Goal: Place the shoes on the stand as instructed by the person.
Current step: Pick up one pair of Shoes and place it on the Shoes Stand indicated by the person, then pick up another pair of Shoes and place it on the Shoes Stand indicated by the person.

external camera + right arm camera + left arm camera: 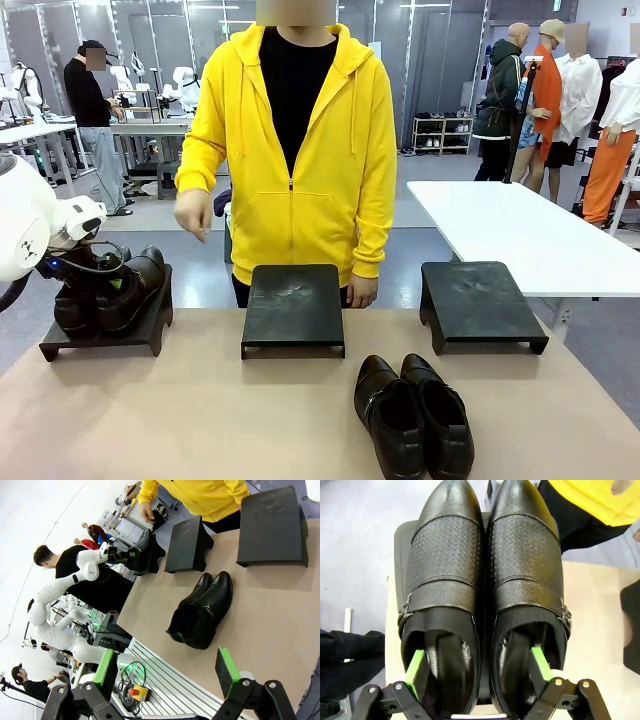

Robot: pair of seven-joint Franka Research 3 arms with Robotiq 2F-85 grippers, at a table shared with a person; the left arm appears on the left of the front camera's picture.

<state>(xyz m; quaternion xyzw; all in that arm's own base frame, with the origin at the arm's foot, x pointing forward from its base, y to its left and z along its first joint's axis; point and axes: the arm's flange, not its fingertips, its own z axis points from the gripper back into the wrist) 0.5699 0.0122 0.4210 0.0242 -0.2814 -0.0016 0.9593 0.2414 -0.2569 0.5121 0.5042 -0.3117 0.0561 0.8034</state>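
Presently: left gripper spread open, fingers inside shoes, seemingly delivered onto stand at frame left; right gripper open, empty, second pair waiting.

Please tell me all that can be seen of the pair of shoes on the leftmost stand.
The pair of shoes is glossy black, leather by its look, with tapering toes, a perforated band over each instep and a strap with a small metal buckle at each outer side. Both stand upright, side by side and touching, on the black stand, toes away from the left gripper. Its jaws are open, and its green-padded fingers reach one into each shoe's opening.
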